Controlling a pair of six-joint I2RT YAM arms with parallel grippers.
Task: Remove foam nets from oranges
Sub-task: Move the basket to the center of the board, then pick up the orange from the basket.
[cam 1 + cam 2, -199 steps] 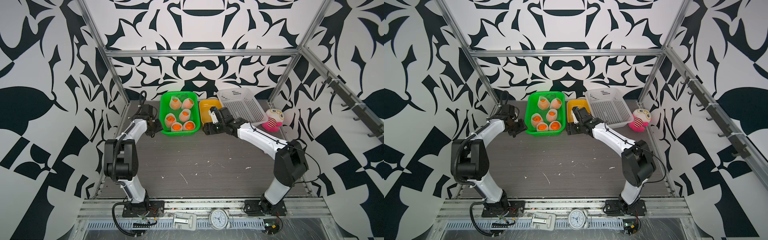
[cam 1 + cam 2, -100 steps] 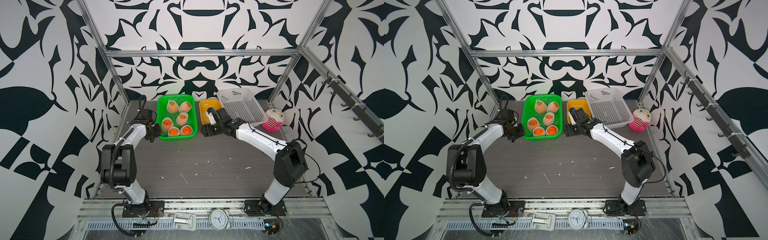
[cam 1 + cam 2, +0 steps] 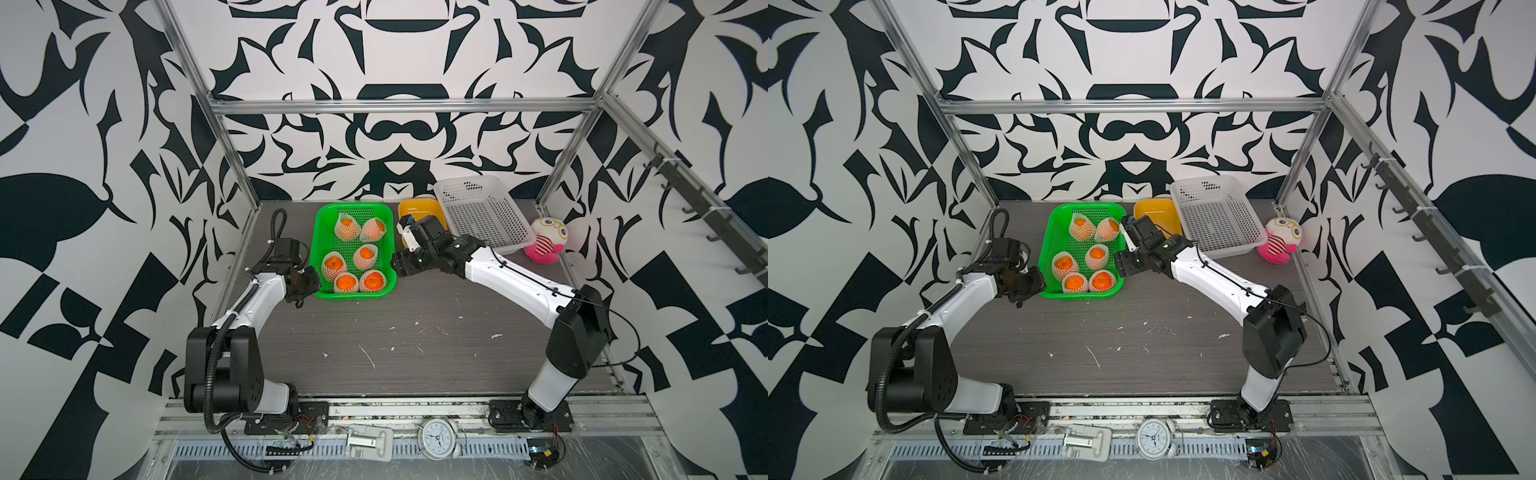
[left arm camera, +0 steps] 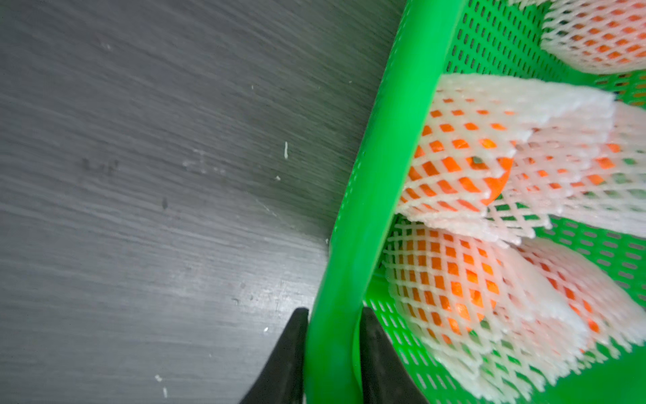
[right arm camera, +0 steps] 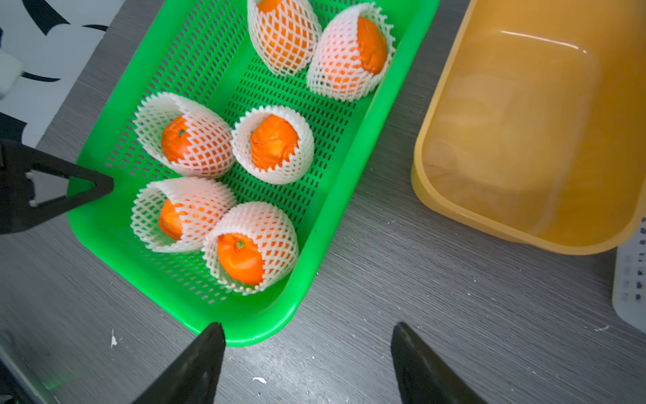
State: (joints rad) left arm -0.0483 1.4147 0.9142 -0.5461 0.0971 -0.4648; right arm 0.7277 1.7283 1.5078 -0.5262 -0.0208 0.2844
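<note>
- While all six oranges point(image 5: 241, 259) lie wrapped in their foam nets point(image 5: 279, 241) inside the green basket point(image 4: 388, 147), no sleeve has come off yet. Each net gapes at one end, baring some peel.
- The left tool point(image 4: 334, 311) pinches the basket's side rim, one finger outside the wall and one inside. This looks meant to place the basket or keep it from sliding on the surface point(image 3: 415, 340).
- The right tool point(image 5: 307, 349) hangs just off the basket's near corner, spread wide and empty. It faces across the fruit, and that spread would suit taking a netted orange.
- The yellow tub point(image 5: 517, 122) and white basket point(image 3: 482, 216) stand just beside the green one, both empty. They are likely drop spots for fruit and nets, though which takes which cannot be told.
- The two nearest wrapped oranges touch each other, so a grab at one may drag its neighbour's net. The rim hold should help there.
</note>
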